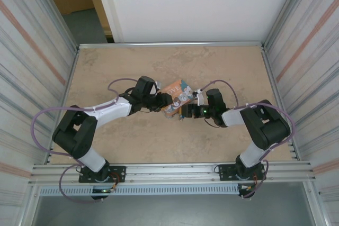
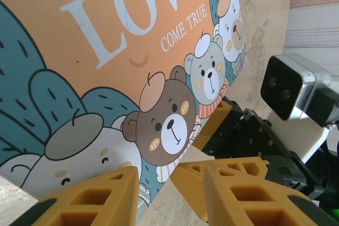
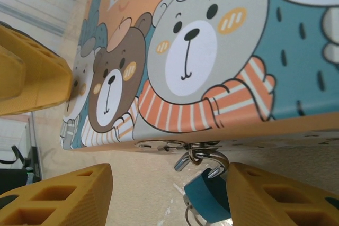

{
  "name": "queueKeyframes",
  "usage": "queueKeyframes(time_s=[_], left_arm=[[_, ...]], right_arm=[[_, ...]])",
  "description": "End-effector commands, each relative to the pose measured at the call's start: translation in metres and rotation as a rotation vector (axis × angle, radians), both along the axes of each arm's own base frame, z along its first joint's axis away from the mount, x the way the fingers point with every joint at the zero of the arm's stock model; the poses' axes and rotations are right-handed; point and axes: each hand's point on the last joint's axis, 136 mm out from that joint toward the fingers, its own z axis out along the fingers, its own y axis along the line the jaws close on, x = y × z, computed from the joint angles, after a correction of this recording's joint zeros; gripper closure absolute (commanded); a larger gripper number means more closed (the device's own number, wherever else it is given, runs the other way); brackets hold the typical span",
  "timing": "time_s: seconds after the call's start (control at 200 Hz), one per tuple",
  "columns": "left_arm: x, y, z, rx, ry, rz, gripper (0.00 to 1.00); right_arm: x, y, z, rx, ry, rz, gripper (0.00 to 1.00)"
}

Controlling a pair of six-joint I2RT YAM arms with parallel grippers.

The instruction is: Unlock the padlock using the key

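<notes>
The padlock, with a blue body and a silver shackle, hangs from the hasp of the orange-and-teal "LOVE" tin. One shackle end stands free of the body. A thin metal ring shows under the body; the key itself I cannot make out. My right gripper is open around the padlock, whose body touches the right finger. My left gripper is open at the tin's near corner, its right finger apart from the edge.
The tin lies mid-table between the two grippers. The right arm's black wrist and camera sit close beside the left gripper. The left arm's yellow finger shows past the tin. Pale striped sheets behind metal rails bound the tabletop.
</notes>
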Motion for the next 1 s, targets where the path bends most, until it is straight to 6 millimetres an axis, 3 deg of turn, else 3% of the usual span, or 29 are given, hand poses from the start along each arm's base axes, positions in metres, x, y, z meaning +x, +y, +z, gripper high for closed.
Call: queueKeyframes(time_s=[0.0,0.506,0.817,0.997], left_arm=[[-0.003,-0.005,-0.002,-0.008,0.017,-0.018,0.63],[-0.004,-0.006,-0.006,-0.014,0.032,-0.020,0.64],[-0.004,-0.007,-0.009,-0.012,0.039,-0.019,0.64],[-0.003,-0.007,-0.009,-0.014,0.041,-0.020,0.63]], right_arm=[[-0.001,0.000,-0.002,0.006,-0.027,0.026,0.43],[0.000,0.005,-0.010,0.036,-0.014,0.061,0.48],[-0.002,0.006,0.000,0.062,-0.052,0.074,0.51],[-0.003,0.004,0.004,0.071,-0.054,0.079,0.58]])
